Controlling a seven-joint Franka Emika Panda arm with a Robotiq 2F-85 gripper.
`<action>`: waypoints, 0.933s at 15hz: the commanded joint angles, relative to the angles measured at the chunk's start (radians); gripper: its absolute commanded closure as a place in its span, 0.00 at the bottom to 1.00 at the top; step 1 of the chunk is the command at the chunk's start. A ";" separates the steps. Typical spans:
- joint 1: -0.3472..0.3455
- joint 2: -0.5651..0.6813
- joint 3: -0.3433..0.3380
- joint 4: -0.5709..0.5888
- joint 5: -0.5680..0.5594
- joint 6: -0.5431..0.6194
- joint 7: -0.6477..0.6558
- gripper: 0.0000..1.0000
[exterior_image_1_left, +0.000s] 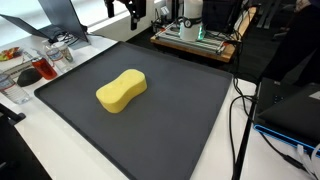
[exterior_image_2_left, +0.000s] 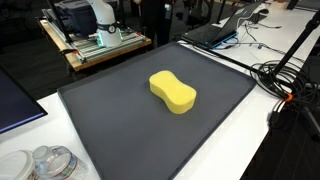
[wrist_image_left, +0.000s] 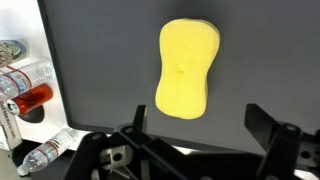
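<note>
Blk mat (exterior_image_1_left: 190, 110), plastic bottles (wrist_image_left: 25, 78) beside it (one partly red), cables (exterior_image_2_left: 285, 80) nr edge.

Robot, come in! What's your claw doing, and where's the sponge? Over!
Gripper open, holding nothing. Sponge flat on dark mat, untouched. Bottles off the mat, nothing blocking. Over.

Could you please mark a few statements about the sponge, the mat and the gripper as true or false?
1. The yellow sponge lies on the dark mat. True.
2. The gripper is shut on the sponge. False: in the wrist view its jaws stand open, and the sponge lies free.
3. Plastic bottles lie on the mat. False: they lie beside it, on the white table.
4. The sponge is narrower at its middle than at its ends. True.
</note>
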 joint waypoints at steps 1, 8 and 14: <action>0.051 0.079 0.011 0.065 -0.093 -0.026 0.136 0.00; 0.160 0.248 -0.002 0.192 -0.199 -0.111 0.322 0.00; 0.232 0.404 -0.034 0.337 -0.231 -0.217 0.440 0.00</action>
